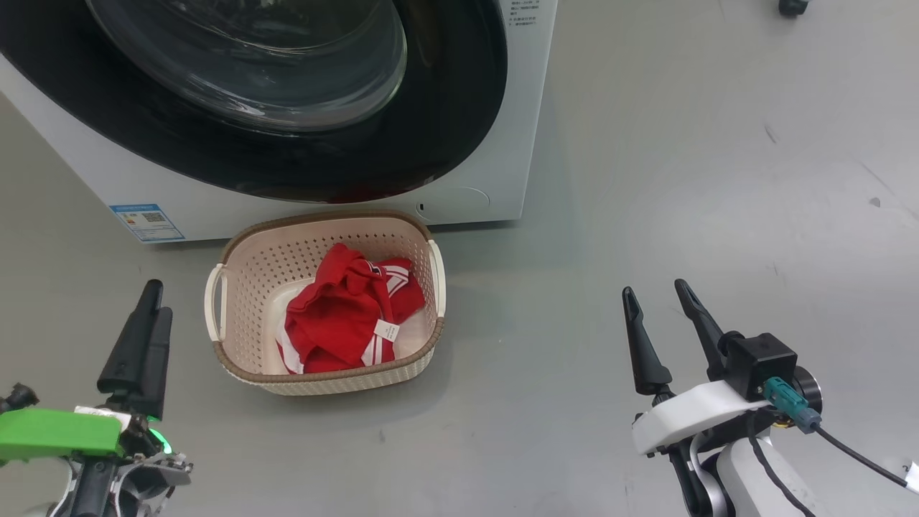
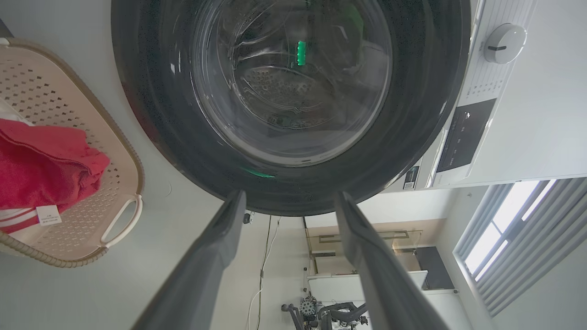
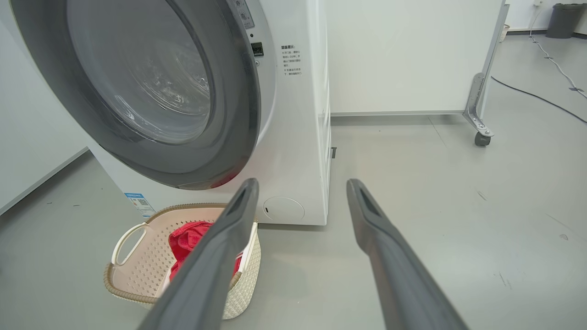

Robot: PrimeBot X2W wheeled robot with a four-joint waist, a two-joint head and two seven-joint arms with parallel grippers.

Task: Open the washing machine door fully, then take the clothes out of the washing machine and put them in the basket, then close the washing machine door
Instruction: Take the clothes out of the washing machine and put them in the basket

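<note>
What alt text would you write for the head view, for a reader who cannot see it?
A cream basket holding a red garment sits on the grey floor in front of a white washing machine whose black-rimmed door is partly open. The left gripper and open right gripper hover at the lower corners, holding nothing.

Grey floor (image 1: pixel 682 179) is being lit evenly, w/ scuffs being shown. White partition (image 3: pixel 412 55) is being carried on a castor (image 3: pixel 480 139). Cable (image 3: pixel 534 95) is being left lying nr dark bin (image 3: pixel 562 18). Daylight is being let in thru slatted window (image 2: pixel 518 238).
</note>
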